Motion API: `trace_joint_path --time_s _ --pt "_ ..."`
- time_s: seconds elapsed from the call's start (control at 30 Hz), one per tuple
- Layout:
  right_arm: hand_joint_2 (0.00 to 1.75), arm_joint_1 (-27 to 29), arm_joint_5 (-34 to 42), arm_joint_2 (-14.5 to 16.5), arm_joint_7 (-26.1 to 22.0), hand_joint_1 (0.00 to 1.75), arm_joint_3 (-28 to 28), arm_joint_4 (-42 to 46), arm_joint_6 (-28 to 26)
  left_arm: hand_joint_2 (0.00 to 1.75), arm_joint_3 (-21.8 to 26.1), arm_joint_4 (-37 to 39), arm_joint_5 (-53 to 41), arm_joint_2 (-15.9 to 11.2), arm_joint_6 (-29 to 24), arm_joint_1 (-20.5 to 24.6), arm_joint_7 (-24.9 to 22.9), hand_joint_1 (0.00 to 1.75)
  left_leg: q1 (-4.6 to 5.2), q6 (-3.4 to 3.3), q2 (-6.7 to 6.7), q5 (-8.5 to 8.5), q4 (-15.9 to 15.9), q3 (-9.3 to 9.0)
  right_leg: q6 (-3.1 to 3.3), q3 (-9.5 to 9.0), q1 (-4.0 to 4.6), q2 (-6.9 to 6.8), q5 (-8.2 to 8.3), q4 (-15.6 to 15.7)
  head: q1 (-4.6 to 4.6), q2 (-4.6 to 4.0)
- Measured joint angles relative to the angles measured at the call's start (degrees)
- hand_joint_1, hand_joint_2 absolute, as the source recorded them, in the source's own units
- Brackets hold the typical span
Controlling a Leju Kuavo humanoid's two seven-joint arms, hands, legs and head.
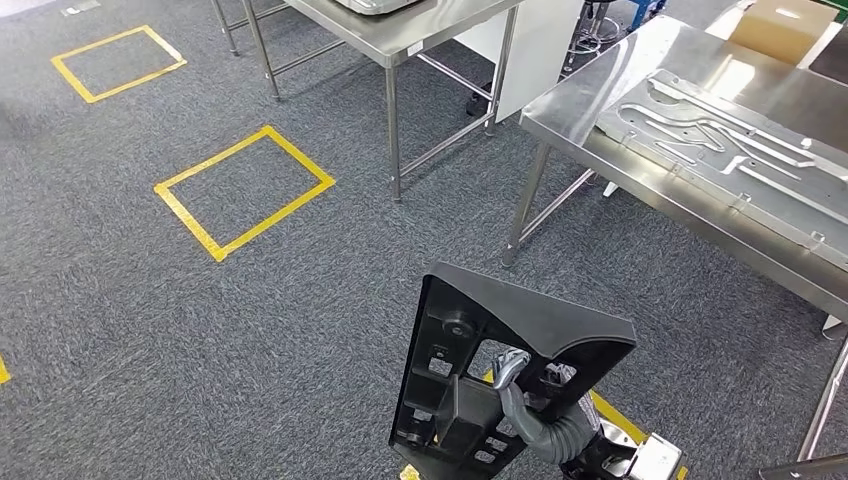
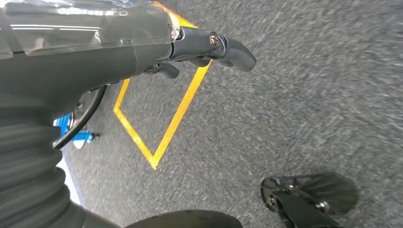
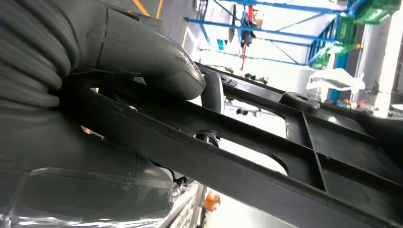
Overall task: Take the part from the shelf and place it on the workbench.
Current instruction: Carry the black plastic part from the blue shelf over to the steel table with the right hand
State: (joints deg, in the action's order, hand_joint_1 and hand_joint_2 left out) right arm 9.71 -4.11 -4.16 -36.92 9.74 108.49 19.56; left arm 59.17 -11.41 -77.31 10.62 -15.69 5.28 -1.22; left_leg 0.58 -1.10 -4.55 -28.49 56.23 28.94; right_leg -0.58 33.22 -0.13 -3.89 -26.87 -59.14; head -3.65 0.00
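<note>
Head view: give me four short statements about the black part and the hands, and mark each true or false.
1. The right hand holds the black part. True.
2. The part lies on the workbench. False: it is held above the carpet, short of the bench.
3. A grey metal plate lies on the workbench. True.
4. The left hand grips the part. False: in the left wrist view it holds nothing, over the carpet.

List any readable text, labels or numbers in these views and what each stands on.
No readable text in any view.
Black ribbed plastic part held by the right hand: no marking.
Grooved silver metal plate on the steel workbench: none.
Cardboard box: label unreadable.
Yellow floor tape squares: plain.
</note>
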Motion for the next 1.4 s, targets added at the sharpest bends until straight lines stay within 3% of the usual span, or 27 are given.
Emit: trace_joint_path --time_s 0.03,0.1,0.17,0.2,0.27,0.3,0.33,0.37,0.4,0.47,0.5,0.57,0.63,0.7,0.77,0.83,0.87,0.9,0.93,1.0,1.07,1.13,1.2,1.27,1.33,1.37,1.4 --pt "1.75 0.01 0.02 -0.03 -0.02 1.75 0.01 0.08 0.0 1.75 0.0 0.0 0.0 0.02 0.0 0.03 0.05 0.0 0.15 0.25 -0.5 -0.17 0.07 -0.1 0.3 -0.62 0.26 -0.55 0.02 1.31 0.0 0.0" --pt "1.75 0.11 0.05 -0.09 -0.04 1.75 0.0 0.2 0.0 1.75 0.0 -0.01 0.0 0.04 -0.07 0.08 0.08 0.0 0.32 0.71 -1.61 -0.45 0.06 -0.34 0.74 -0.5 0.27 0.64 0.07 1.58 0.0 0.0" --pt "1.75 0.23 0.06 -0.16 -0.03 1.75 -0.02 0.34 0.02 1.75 0.0 -0.03 -0.01 -0.01 -0.08 0.13 0.11 0.0 0.21 1.29 -0.43 -1.72 1.43 -0.03 1.28 -0.54 -0.19 1.85 0.34 1.88 -0.01 0.0" --pt "1.75 0.25 0.07 -0.17 -0.03 1.75 -0.03 0.41 0.03 1.75 0.01 -0.04 0.01 -0.01 -0.07 0.15 0.2 0.0 0.08 1.6 1.0 -3.3 3.91 0.97 1.52 -0.58 -0.45 2.44 0.48 2.02 -0.02 0.0" --pt "1.75 0.24 0.07 -0.2 -0.03 1.75 -0.03 0.49 0.04 1.75 0.03 -0.04 0.04 0.02 -0.03 0.43 0.38 0.0 -0.26 2.05 3.55 -7.37 12.03 4.59 1.74 -0.46 -0.58 3.61 0.58 2.02 -0.02 0.0" --pt "1.75 0.28 0.07 -0.21 -0.03 1.75 -0.03 0.48 0.04 1.75 0.04 -0.04 0.06 0.03 -0.02 0.64 0.45 0.0 -0.35 2.2 3.9 -8.72 15.79 6.31 1.76 -0.42 -0.58 4.26 0.6 1.99 -0.02 0.0" --pt "1.75 0.31 0.07 -0.22 -0.03 1.75 -0.03 0.48 0.04 1.75 0.04 -0.04 0.05 0.03 -0.01 0.83 0.45 0.0 -0.41 2.28 3.96 -8.95 17.77 7.24 1.77 -0.43 -0.58 4.94 0.61 1.94 -0.02 0.0" --pt "1.75 0.33 0.07 -0.23 -0.02 1.75 -0.03 0.47 0.03 1.75 0.04 -0.04 0.03 0.03 0.01 0.92 0.43 0.0 -0.51 2.31 3.99 -7.94 17.43 7.13 1.75 -0.5 -0.6 5.68 0.6 1.88 -0.02 0.0" --pt "1.75 0.33 0.07 -0.23 -0.01 1.75 -0.03 0.47 0.01 1.75 0.04 -0.04 0.01 0.03 0.03 0.91 0.41 0.0 -0.66 2.29 4.23 -5.83 14.61 5.9 1.67 -0.62 -0.63 6.5 0.57 1.8 -0.02 0.0" --pt "1.75 0.27 0.07 -0.23 0.02 1.75 -0.03 0.48 -0.07 1.75 0.04 -0.04 -0.02 0.03 0.04 0.7 0.31 0.0 -1.07 2.26 6.37 -1.46 6.39 2.48 1.26 -0.69 -0.63 8.08 0.47 1.52 -0.02 0.0" --pt "1.75 0.18 0.05 -0.22 0.04 1.75 -0.03 0.49 -0.11 1.75 0.04 -0.04 -0.02 0.04 0.04 0.61 0.25 0.0 -1.22 2.14 7.59 -0.34 3.23 1.22 0.91 -0.46 -0.64 8.81 0.49 1.33 -0.02 0.0" --pt "1.75 0.01 0.01 -0.22 0.09 1.75 -0.02 0.49 -0.15 1.75 0.04 -0.04 0.02 0.07 0.05 0.55 0.16 0.0 -1.2 1.7 8.81 -0.33 1.35 0.65 0.05 0.24 -0.71 9.96 0.8 1.15 -0.02 0.0" --pt "1.75 0.0 -0.02 -0.22 0.11 1.75 -0.01 0.5 -0.14 1.75 0.04 -0.04 0.05 0.16 0.06 0.67 0.08 0.0 -1.12 0.88 7.8 -0.12 1.02 0.62 -0.78 0.64 -0.91 10.69 1.09 1.24 -0.02 0.0" --pt "1.75 -0.01 -0.02 -0.23 0.12 1.75 0.01 0.5 -0.08 1.75 0.05 -0.04 0.1 0.33 0.03 0.71 0.01 0.0 -1.19 0.04 6.51 0.29 0.44 0.44 -1.28 1.48 -0.79 8.79 -0.1 -0.51 -0.01 0.0" --pt "1.75 -0.19 -0.02 -0.22 0.15 1.75 0.04 0.47 -0.03 1.75 0.06 -0.04 0.25 0.41 -0.04 0.58 -0.02 0.0 -1.06 -0.41 5.08 0.43 0.2 0.44 -1.44 4.35 -0.62 5.62 -3.49 -6.56 -0.01 0.0" --pt "1.75 -0.37 -0.02 -0.21 0.24 1.75 0.05 0.39 -0.04 1.75 0.08 -0.04 0.42 0.42 -0.09 0.37 -0.04 0.0 -0.75 -0.62 3.6 0.35 0.29 0.6 -1.5 7.48 -0.66 4.34 -6.1 -13.18 -0.01 0.0" --pt "1.75 -0.4 -0.02 -0.21 0.31 1.75 0.05 0.35 -0.05 1.75 0.09 -0.04 0.45 0.42 -0.08 0.3 -0.09 0.0 -0.61 -0.67 2.88 0.29 0.33 0.63 -1.44 7.86 -0.66 4.12 -6.01 -14.22 -0.01 0.0" --pt "1.75 -0.41 -0.02 -0.21 0.38 1.75 0.05 0.33 -0.07 1.75 0.1 -0.04 0.49 0.42 -0.08 0.28 -0.19 0.0 -0.5 -0.69 2.24 0.21 0.35 0.58 -1.31 7.13 -0.64 3.95 -4.93 -13.09 -0.01 0.0" --pt "1.75 -0.42 -0.02 -0.21 0.5 1.75 0.05 0.34 -0.09 1.75 0.11 -0.04 0.48 0.42 -0.08 0.28 -0.32 0.0 -0.4 -0.66 1.64 0.11 0.36 0.45 -1.06 5.3 -0.55 3.53 -3.14 -9.9 -0.01 0.0" --pt "1.75 -0.59 -0.03 -0.21 0.79 1.75 0.07 0.37 -0.09 1.75 0.13 -0.04 0.48 0.42 -0.06 0.25 -0.56 0.0 -0.1 -0.39 0.64 -0.2 0.45 0.17 -0.28 1.24 0.0 1.19 -0.48 -2.33 -0.01 0.0" --pt "1.75 -0.91 -0.04 -0.19 1.02 1.75 0.09 0.43 -0.07 1.75 0.14 -0.04 0.49 0.4 -0.05 0.18 -0.69 0.0 0.2 0.03 -0.29 -0.47 0.56 0.07 0.38 -0.33 0.58 -0.28 0.01 1.08 -0.02 0.0" --pt "1.75 -1.11 -0.04 -0.17 1.12 1.75 0.09 0.47 -0.01 1.75 0.17 -0.07 0.54 0.36 -0.08 0.15 -0.77 0.0 0.4 0.49 -1.25 -0.7 0.54 -0.03 0.81 -0.2 0.54 0.74 0.12 1.29 -0.02 0.0" --pt "1.75 -1.32 -0.04 -0.17 1.22 1.75 0.1 0.47 0.09 1.75 0.21 -0.11 0.65 0.31 -0.11 0.17 -0.68 0.0 0.29 1.16 0.08 -1.95 1.99 0.4 1.34 -0.25 0.13 1.91 0.41 1.68 -0.03 0.0" --pt "1.75 -1.73 -0.04 -0.1 1.31 1.75 0.21 0.42 0.15 1.75 0.27 -0.13 0.88 0.31 -0.1 0.29 -0.38 0.0 -0.06 1.82 2.87 -5.19 7.76 2.91 1.77 -0.24 -0.13 2.99 0.62 1.9 -0.04 0.0" --pt "1.75 -2.01 -0.04 -0.04 1.36 1.75 0.35 0.26 0.2 1.75 0.33 -0.13 1.05 0.33 -0.09 0.64 -0.15 0.0 -0.27 2.2 3.9 -8.15 15.17 6.31 1.95 -0.15 -0.14 4.2 0.68 1.85 -0.04 0.0" --pt "1.75 -2.07 -0.04 -0.03 1.38 1.75 0.39 0.16 0.27 1.75 0.34 -0.13 1.07 0.33 -0.09 0.81 -0.13 0.0 -0.34 2.32 3.96 -8.25 16.93 7.11 1.96 -0.15 -0.15 4.9 0.7 1.8 -0.04 0.0" --pt "1.75 -2.14 -0.04 -0.03 1.4 1.75 0.44 0.04 0.38 1.75 0.34 -0.13 1.09 0.33 -0.1 0.88 -0.12 0.0 -0.45 2.38 4.03 -7.14 16.4 6.85 1.94 -0.19 -0.17 5.67 0.7 1.7 -0.04 0.0"
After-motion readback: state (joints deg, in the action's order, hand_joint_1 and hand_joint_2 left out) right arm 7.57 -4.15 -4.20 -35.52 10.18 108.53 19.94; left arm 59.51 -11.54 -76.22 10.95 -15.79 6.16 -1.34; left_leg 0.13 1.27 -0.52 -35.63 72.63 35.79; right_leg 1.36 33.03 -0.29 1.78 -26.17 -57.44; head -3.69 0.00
